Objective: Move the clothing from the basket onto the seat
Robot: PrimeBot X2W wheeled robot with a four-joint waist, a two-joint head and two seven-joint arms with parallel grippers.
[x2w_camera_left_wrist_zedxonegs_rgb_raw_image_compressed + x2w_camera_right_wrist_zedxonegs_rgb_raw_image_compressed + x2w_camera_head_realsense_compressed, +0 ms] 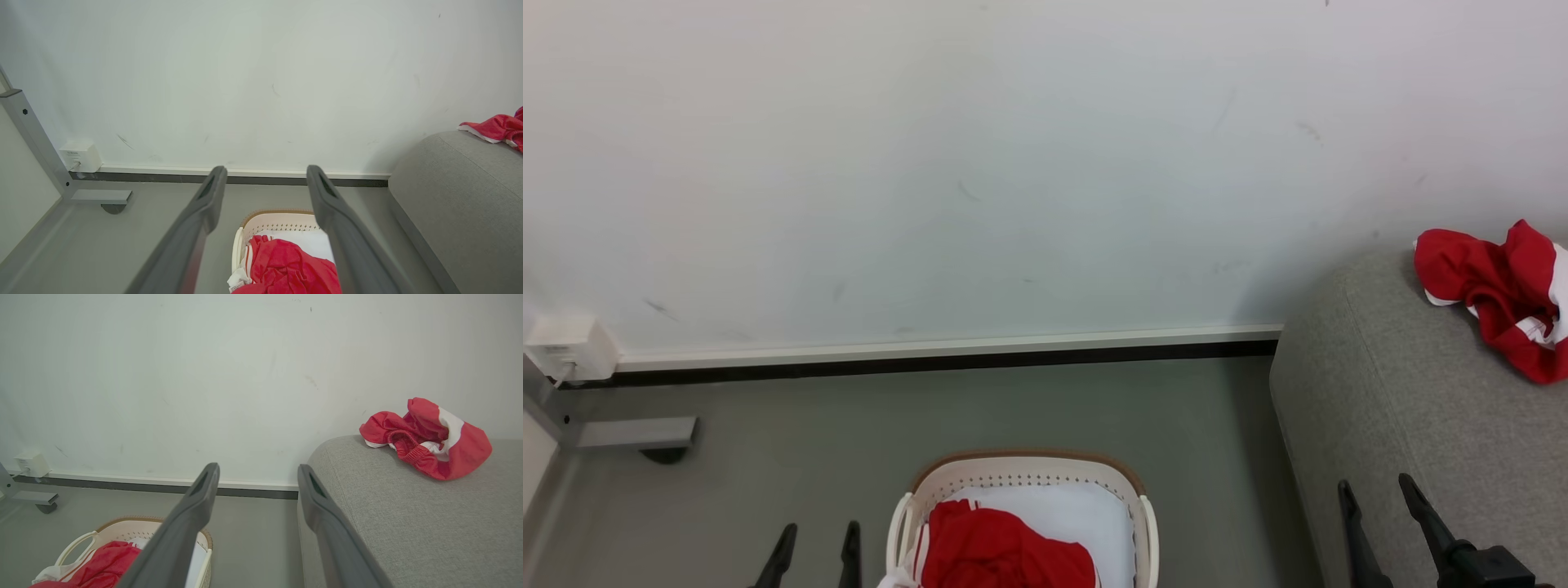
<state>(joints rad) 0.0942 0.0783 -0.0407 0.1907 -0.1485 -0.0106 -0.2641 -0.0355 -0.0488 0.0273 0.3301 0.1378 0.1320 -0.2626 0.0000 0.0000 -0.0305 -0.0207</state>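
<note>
One garment (1494,298) lies on the seat (1405,425); more clothing (1005,551) sits in the basket (1025,474). Both arms' jaws are released and empty. The next move is likely a downward grasp.

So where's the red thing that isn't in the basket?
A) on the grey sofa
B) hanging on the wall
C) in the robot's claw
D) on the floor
A: the crumpled red garment lies on top of the grey sofa, while the other red clothes sit in the basket.
</note>
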